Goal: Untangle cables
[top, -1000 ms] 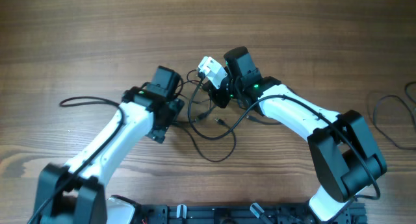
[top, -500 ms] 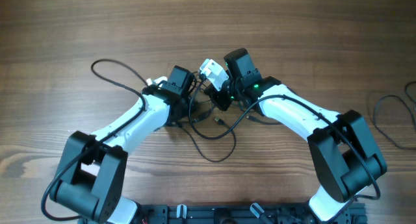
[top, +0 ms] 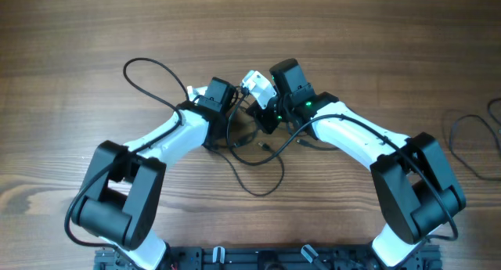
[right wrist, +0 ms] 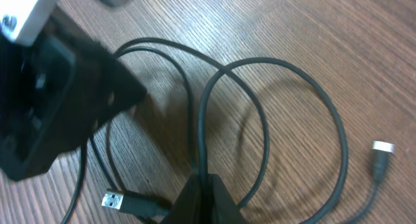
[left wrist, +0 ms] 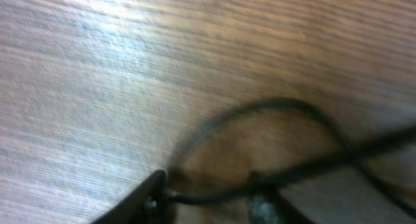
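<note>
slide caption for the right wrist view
Right gripper shut on one black cable amid loose loops on the wooden table; a silver-tipped plug lies apart.

Tangled cables [right wrist: 200, 120] centre — open table [top: 376, 35] around

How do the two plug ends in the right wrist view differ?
The USB plug lies lower left, its flat silver tip pointing left; the right-edge plug points up the frame with a silver cap. The USB plug lies among the cords; the right-edge plug lies outside them. Both end thin black cords on the table.

robot arms [top: 356, 137]: 2 | cables [right wrist: 200, 126]: tangled, count unclear | plug ends [right wrist: 382, 150]: 3
</note>
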Tool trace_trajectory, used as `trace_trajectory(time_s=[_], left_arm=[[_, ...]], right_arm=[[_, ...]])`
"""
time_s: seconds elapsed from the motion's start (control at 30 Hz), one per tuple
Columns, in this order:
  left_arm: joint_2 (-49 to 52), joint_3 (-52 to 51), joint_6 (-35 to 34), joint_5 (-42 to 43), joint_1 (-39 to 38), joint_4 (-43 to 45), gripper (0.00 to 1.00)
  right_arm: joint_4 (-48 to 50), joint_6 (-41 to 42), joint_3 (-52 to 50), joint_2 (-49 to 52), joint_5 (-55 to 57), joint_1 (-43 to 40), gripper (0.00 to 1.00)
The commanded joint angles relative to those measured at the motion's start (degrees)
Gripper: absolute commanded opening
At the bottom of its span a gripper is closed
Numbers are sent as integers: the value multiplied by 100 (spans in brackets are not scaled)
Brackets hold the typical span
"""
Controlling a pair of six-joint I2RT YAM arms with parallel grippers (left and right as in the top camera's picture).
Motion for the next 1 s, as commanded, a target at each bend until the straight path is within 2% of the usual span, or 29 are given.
trace_trajectory(time_s=[0.0, 0.13, 0.27, 0.43, 0.53, 0.57, 0.77, 0.97], left_arm=[[549, -160, -313, -79, 374, -101, 6], [564, -170, -560, -66, 686, -142, 4], [564, -175, -695, -66, 933, -199, 4], [564, -271, -1027, -22, 1025, -199, 4], [564, -365, -1362, -22, 1025, -170, 4], [564, -391, -1464, -11, 1023, -157, 4], [564, -411, -1462, 258, 1023, -92, 4], [564, -411, -1462, 501, 1023, -94, 6]], right_arm=[[-2, 584, 70, -452, 17, -107, 4], [9, 1128, 70, -1366, 63, -584, 4], [-155, 1908, 70, -2299, 702, -1335, 4], [-1095, 2905, 68, -2929, 1917, -2441, 4], [-2210, 3917, 33, -2811, 2640, -2900, 4], [-2413, 3976, 4, -2723, 2640, -2955, 4], [-2559, 3473, -269, -2044, 1853, -2955, 4], [-2553, 3464, -330, -1117, 1513, -2955, 6]])
